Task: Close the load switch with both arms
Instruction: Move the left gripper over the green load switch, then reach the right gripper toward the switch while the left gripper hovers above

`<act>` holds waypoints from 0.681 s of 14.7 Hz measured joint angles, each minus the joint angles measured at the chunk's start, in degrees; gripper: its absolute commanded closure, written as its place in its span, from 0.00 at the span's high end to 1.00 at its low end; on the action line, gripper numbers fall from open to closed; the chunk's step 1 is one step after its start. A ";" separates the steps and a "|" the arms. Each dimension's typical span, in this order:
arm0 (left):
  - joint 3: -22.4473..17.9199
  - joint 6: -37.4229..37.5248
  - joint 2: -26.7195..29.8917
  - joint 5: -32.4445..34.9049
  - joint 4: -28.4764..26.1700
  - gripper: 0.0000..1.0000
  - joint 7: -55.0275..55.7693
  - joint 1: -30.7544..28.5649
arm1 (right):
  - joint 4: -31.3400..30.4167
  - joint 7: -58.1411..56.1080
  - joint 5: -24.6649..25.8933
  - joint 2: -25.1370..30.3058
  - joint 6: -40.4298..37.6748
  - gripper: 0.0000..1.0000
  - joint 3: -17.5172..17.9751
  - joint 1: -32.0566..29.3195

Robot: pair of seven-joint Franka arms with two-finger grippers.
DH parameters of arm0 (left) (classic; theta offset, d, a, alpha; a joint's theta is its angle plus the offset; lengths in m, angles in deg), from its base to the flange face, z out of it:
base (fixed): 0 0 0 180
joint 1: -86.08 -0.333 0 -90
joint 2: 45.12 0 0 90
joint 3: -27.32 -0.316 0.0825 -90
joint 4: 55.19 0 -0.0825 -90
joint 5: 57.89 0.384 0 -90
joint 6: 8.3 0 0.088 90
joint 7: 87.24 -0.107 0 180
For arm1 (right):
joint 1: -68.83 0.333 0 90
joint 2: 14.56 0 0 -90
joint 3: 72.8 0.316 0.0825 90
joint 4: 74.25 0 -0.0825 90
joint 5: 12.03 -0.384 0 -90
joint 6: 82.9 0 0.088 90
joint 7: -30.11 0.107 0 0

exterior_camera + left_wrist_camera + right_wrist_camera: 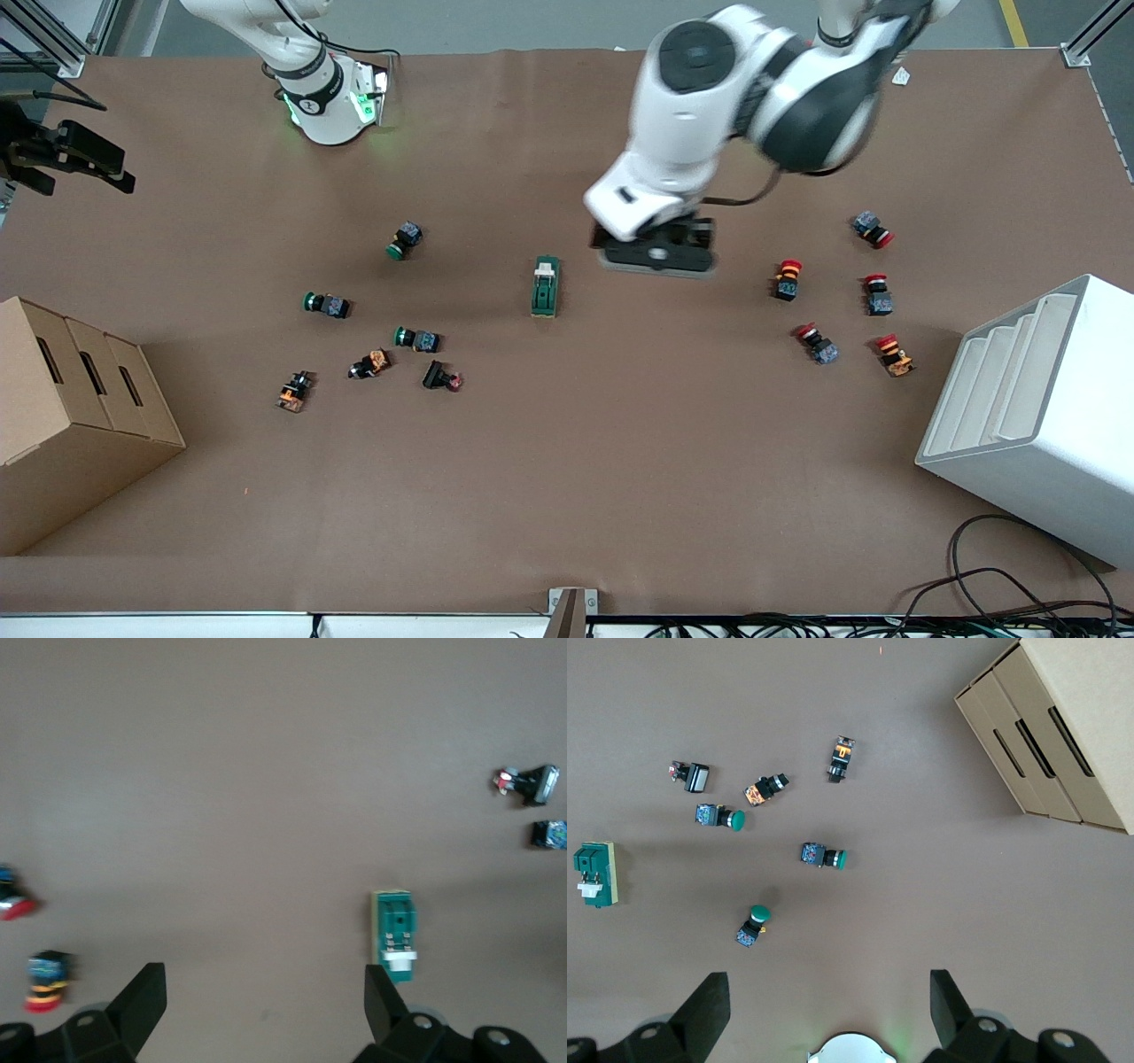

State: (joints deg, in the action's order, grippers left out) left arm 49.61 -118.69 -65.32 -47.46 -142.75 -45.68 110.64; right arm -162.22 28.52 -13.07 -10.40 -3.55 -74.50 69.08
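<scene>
The load switch (546,286), a dark-green block with a white lever piece at one end, lies flat mid-table. It also shows in the left wrist view (392,935) and the right wrist view (595,873). My left gripper (657,252) hangs over bare table beside the switch, toward the left arm's end. Its jaws are wide open and empty in the left wrist view (266,992), with one finger (383,997) close to the switch's lever end. My right gripper (830,1001) is open and empty, high over the table by its own base (852,1050). It is at the upper-left edge of the front view.
Green push buttons (406,239), (326,304), (416,338) and other small ones lie toward the right arm's end. Red push buttons (787,278), (875,294) lie toward the left arm's end. There is a cardboard box (71,416) and a white rack (1036,416).
</scene>
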 measured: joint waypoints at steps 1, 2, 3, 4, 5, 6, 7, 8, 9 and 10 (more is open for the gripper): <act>0.01 -2.30 -1.24 3.30 -0.68 0.96 4.06 2.24 | 0.00 0.03 0.00 0.00 -0.03 1.00 -0.03 0.00; 0.05 -4.34 -2.23 7.30 -1.59 0.96 9.53 4.19 | 0.00 0.04 0.00 0.00 -0.06 1.00 -0.07 0.00; 0.10 -6.12 -3.20 11.04 -2.54 0.96 14.80 5.87 | 0.00 0.05 0.00 0.00 -0.07 1.00 -0.10 0.00; 0.15 -8.30 -4.31 14.34 -3.61 0.96 19.63 7.53 | 0.00 0.07 -0.01 0.00 -0.09 1.00 -0.13 -0.01; 0.15 -10.70 -5.60 17.13 -4.59 0.96 24.19 9.26 | 0.00 0.08 -0.01 0.00 -0.14 1.00 -0.15 -0.01; 0.15 -12.52 -6.98 19.97 -5.27 0.97 28.53 10.88 | 0.00 0.14 -0.01 0.00 -0.16 1.00 -0.17 -0.01; 0.16 -13.61 -8.42 23.69 -5.89 0.97 33.31 12.40 | 0.00 0.23 -0.01 0.00 -0.16 1.00 -0.17 -0.01; 0.17 -14.18 -9.87 28.31 -6.67 0.97 39.02 13.93 | 0.00 0.29 -0.01 0.00 -0.16 1.00 -0.18 -0.01; 0.19 -14.99 -11.07 33.16 -7.84 0.97 45.05 15.26 | 0.00 0.30 -0.01 0.00 -0.16 1.00 -0.19 -0.01; 0.19 -16.43 -11.96 38.26 -9.49 0.97 51.42 16.35 | -0.01 0.35 -0.01 -0.01 -0.16 1.00 -0.22 -0.02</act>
State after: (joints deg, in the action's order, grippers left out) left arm 49.80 -135.11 -77.28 -9.19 -152.24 5.74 126.99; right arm -162.23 28.87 -13.08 -10.40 -3.71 -74.71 69.06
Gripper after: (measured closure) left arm 0.031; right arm 0.000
